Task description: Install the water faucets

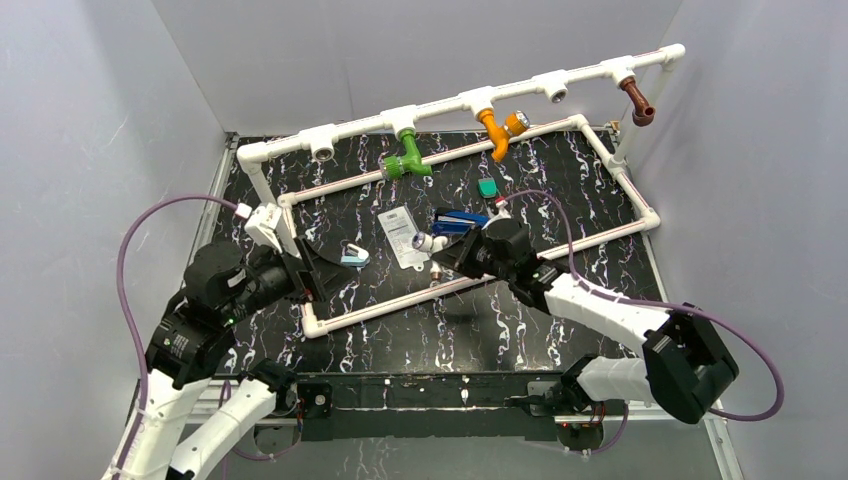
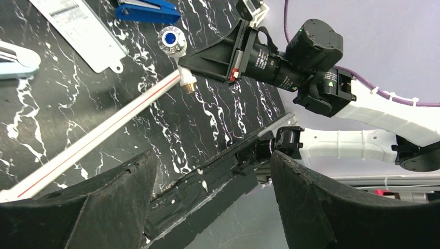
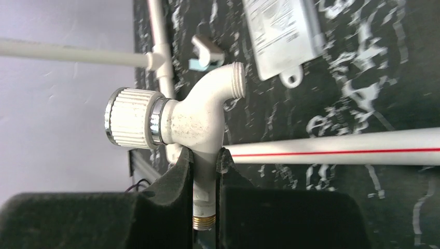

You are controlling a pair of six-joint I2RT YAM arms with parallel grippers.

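Over the middle of the black marbled table, your right gripper is clamped on the threaded stem of the white faucet close to the near rail of the pipe frame, your left gripper hangs spread wide to the left, and the green faucet, orange faucet and brown faucet sit on the far rail.

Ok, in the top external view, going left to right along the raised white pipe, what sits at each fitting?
First empty tee → green faucet → orange faucet → second empty tee → brown faucet.
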